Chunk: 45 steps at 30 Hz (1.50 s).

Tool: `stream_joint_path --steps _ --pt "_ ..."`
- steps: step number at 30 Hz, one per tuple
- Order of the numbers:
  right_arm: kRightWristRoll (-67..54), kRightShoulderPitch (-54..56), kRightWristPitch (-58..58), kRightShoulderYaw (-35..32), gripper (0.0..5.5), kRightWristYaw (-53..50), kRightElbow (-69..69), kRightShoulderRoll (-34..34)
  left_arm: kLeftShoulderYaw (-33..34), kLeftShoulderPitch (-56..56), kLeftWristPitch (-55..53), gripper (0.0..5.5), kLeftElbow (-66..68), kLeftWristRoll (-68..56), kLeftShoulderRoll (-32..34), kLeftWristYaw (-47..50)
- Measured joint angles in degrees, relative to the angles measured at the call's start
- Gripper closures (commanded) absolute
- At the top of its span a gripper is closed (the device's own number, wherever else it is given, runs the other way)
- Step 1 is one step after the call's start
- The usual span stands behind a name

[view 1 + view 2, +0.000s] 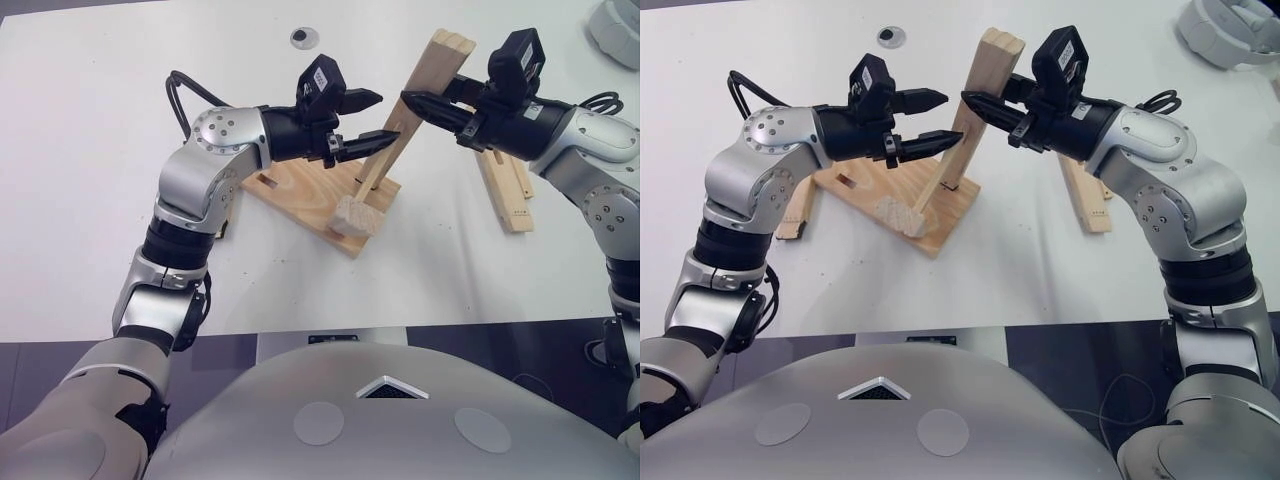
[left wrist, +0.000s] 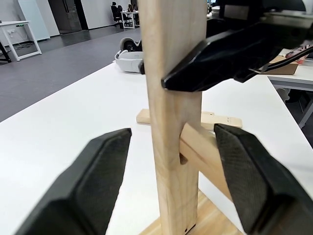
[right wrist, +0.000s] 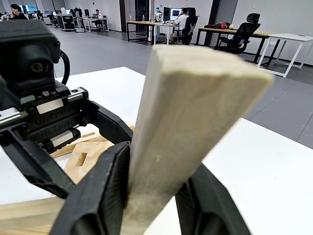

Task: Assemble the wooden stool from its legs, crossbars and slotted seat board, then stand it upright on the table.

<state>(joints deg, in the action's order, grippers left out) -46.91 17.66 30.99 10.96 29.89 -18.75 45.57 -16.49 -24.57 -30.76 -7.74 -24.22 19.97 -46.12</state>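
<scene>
The slotted seat board [image 1: 300,190] lies flat on the white table. One wooden leg [image 1: 435,70] stands tilted in the board. My right gripper [image 1: 425,100] is shut on this leg near its top, with the leg [image 3: 186,122] pinched between its fingers [image 3: 105,191]. My left gripper [image 1: 365,120] is open at mid-height of the leg [image 2: 171,122], one finger [image 2: 83,191] on each side and neither touching it. A second wooden piece [image 1: 357,215] runs about level from a notch in the leg to another standing leg.
More wooden parts [image 1: 505,190] lie flat on the table to the right of the board. Another piece [image 1: 800,215] lies by the board's left side. A small black disc [image 1: 303,38] sits at the back, and a white device [image 1: 615,30] at the far right corner.
</scene>
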Motion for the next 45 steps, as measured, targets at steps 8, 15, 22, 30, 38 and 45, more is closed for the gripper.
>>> stream_joint_path --steps 8,15,22,30,38,45 --pt "0.0 0.33 0.0 0.0 4.25 -0.07 0.22 0.0 0.54 0.95 -1.05 2.38 -1.01 -0.47 0.13 0.27" --pt "0.0 0.35 0.0 0.01 4.25 0.03 0.44 0.01 -1.81 -3.73 -4.09 2.38 0.65 -0.47 1.4 -0.85" --pt "0.0 0.33 0.01 0.04 4.25 -0.26 0.42 0.0 -1.63 -4.32 -9.07 2.38 0.59 -4.74 1.73 -0.91" --pt "0.0 0.37 -1.45 0.34 4.24 -0.3 0.22 0.15 -0.75 -4.6 -11.03 2.38 0.62 -6.92 1.83 -0.78" --pt "0.0 0.09 -3.98 1.06 4.23 -0.72 -0.75 0.81 0.21 -4.55 -11.72 2.38 0.57 -8.9 1.67 -0.67" --pt "0.01 -1.53 -2.82 1.87 4.23 -6.84 -5.92 1.21 10.5 -1.46 -18.48 2.38 -9.75 -14.0 1.04 8.66"
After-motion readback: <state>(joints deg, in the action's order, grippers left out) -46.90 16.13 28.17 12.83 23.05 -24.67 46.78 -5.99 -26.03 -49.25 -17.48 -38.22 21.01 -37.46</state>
